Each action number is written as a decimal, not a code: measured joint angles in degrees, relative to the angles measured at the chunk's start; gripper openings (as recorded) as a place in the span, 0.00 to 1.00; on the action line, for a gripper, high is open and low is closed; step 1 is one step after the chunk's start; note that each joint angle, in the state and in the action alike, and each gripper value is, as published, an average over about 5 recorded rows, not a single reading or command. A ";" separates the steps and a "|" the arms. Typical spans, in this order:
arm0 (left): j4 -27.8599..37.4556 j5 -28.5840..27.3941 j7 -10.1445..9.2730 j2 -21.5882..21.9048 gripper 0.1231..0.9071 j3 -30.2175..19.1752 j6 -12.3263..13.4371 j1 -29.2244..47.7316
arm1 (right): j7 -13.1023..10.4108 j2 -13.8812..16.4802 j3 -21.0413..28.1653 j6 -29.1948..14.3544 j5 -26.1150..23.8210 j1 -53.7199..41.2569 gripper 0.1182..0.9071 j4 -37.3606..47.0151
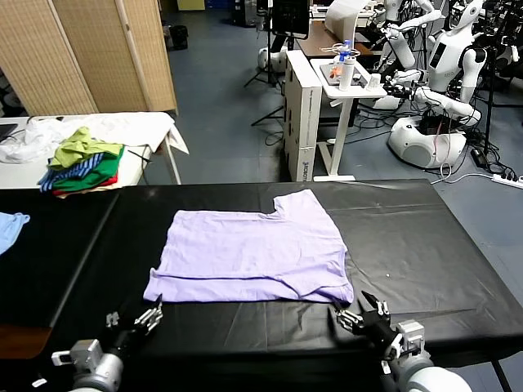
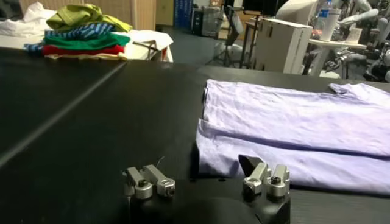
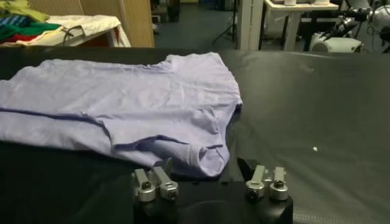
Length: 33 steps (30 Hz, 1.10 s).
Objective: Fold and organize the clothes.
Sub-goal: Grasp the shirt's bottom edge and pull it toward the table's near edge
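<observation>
Overhead, the head view takes in the whole pale lavender short-sleeved T-shirt (image 1: 249, 257), lying flat in the middle of the black-covered work table (image 1: 409, 237), its near edge folded over into a long band and one sleeve reaching toward the table's far side. Only this view shows the light blue garment (image 1: 10, 229) at the table's left edge and both arms at once, low at the near edge.

Closer in, the left wrist view shows the shirt's folded near-left corner just beyond the left gripper (image 2: 207, 182), detail the head view flattens. That gripper's fingers stand wide apart, holding nothing and touching no cloth; the fabric lies just beside the far finger. In the head view the left gripper (image 1: 135, 320) sits just short of the shirt's near-left corner. The heap of green, striped and red folded garments (image 2: 85, 33) rests on a white-covered side table (image 1: 135, 131) behind.

From the right wrist view, the rumpled near-right corner of the shirt (image 3: 122, 103), with its rolled hem, lies directly ahead of the right gripper (image 3: 207, 182). Its fingers are likewise spread wide and empty, close to the hem but apart from it.

Small print runs down the white cabinet (image 1: 301, 114) beyond the table, too small to read.
</observation>
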<state>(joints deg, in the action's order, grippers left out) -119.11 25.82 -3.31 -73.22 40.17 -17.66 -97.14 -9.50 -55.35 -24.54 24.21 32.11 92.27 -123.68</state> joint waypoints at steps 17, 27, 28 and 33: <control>-1.96 -1.99 -0.24 0.46 0.03 0.42 -0.64 -2.51 | -1.79 2.51 -1.88 2.91 2.18 1.86 0.06 -2.68; -5.91 -5.21 -0.75 1.20 0.03 2.27 -1.81 -9.27 | -1.86 5.91 -5.41 7.15 6.73 6.06 0.05 -7.67; -6.34 -5.37 -0.77 1.15 0.03 2.48 -1.85 -10.07 | -1.88 6.17 -5.62 7.41 6.75 6.58 0.05 -8.15; -8.12 -5.82 -0.79 1.13 0.03 3.47 -2.01 -13.65 | -2.43 6.76 -6.01 8.53 6.72 8.91 0.05 -9.86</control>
<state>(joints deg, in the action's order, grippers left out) -127.23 20.01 -4.10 -72.08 43.64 -19.67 -110.79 -11.94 -48.59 -30.55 32.74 38.83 101.18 -133.55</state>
